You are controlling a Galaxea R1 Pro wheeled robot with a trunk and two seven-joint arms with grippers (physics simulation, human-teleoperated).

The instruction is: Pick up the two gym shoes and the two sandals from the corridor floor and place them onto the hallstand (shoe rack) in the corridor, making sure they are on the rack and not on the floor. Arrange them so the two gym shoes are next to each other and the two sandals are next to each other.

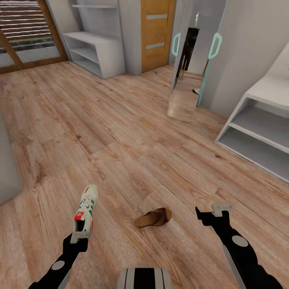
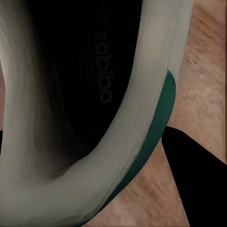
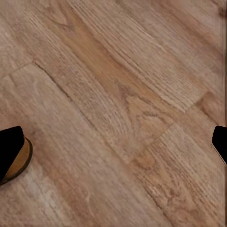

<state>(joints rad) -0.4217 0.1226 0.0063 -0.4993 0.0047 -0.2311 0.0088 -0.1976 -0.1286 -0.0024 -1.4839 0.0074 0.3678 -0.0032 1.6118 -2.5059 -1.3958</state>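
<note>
One off-white gym shoe [image 1: 86, 206] with green stripes and red accents is at the lower left of the wood-plank floor [image 1: 120, 132], toe pointing away. My left gripper [image 1: 78, 237] is at its heel. In the left wrist view the heel collar [image 2: 142, 142] spans the picture, and a black finger [image 2: 196, 182] presses its green outer side, so the gripper looks shut on the shoe. One dark brown sandal [image 1: 153, 217] lies on the floor between my arms. My right gripper [image 1: 212, 210] hangs open over bare planks to its right, the sandal's edge [image 3: 22, 161] beside one fingertip. The other shoe and sandal are out of view.
A light-grey shelf unit with two open slots [image 1: 257, 128] stands at the right. A similar unit [image 1: 94, 52] with a floating shelf above is at the back left. A leaning mirror [image 1: 186, 88] and a wooden door [image 1: 156, 32] are at the back. A grey block [image 1: 8, 168] is at the left edge.
</note>
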